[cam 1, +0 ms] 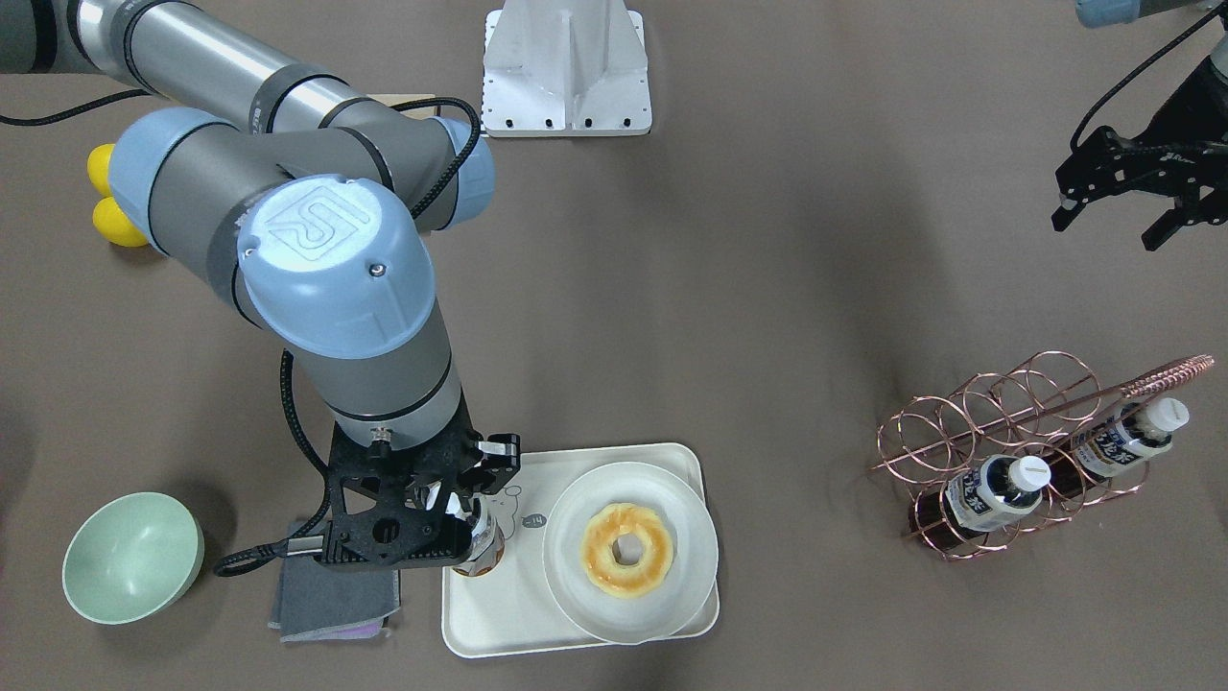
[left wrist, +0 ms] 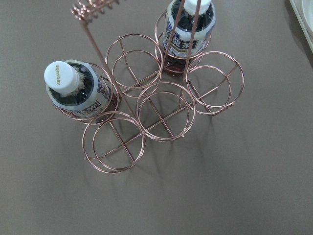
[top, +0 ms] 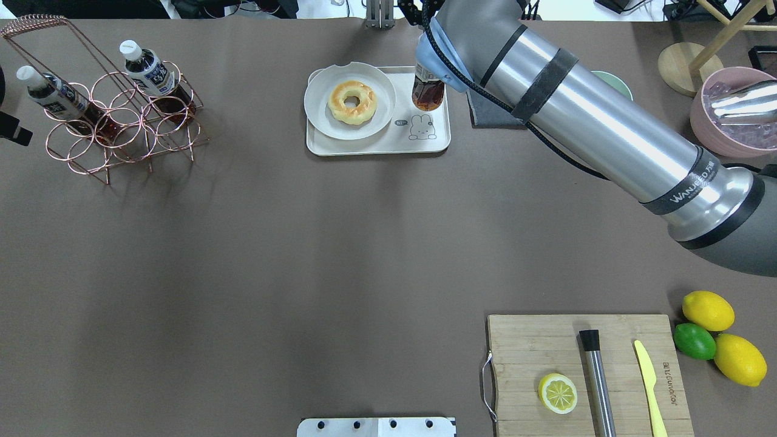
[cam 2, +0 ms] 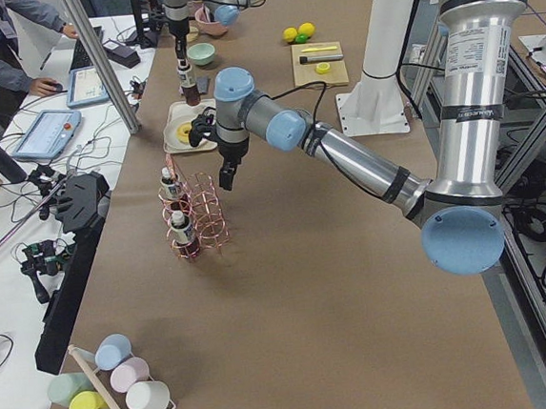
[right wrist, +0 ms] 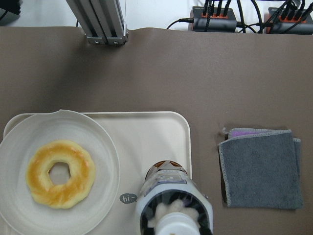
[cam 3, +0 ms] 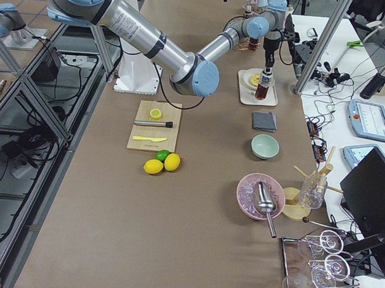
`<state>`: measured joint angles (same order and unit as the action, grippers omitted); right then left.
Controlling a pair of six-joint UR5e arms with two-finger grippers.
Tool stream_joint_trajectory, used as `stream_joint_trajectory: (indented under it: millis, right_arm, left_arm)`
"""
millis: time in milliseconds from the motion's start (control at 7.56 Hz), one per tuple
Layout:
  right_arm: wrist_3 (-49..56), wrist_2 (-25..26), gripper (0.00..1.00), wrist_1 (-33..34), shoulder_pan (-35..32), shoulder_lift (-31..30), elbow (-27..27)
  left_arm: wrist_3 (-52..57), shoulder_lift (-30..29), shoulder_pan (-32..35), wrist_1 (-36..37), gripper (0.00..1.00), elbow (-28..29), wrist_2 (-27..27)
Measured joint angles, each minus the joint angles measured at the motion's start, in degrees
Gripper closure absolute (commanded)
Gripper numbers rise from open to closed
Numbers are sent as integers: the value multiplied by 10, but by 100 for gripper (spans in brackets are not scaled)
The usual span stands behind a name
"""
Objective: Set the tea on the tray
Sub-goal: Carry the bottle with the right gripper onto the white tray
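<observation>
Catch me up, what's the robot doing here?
The right gripper grips a tea bottle upright over the tray's free end, beside the plate with the donut. Whether it has touched down is unclear. The left gripper hangs open near the wire rack, where two more bottles sit.

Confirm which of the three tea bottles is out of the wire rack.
The tea in the right pincer, upright at the tray corner beside the doughnut plate. The other two bottles stand in the copper wire rack.
</observation>
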<state>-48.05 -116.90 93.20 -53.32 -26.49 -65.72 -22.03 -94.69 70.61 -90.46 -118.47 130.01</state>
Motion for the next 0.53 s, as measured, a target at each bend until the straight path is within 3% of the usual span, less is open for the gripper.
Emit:
stream_joint_trajectory:
  millis: [264,397,529]
  right_arm:
    - [-6,4,100,-28,9,0,16]
    - [-8,4,85,-39,11,-1,22]
    - [-6,5,1,-43,12,-3,25]
  left_arm:
    - [-1,2,0,-4,3,1,1]
    - [-1,2,0,-4,3,0,2]
    - [-1,3,0,-4,3,0,3]
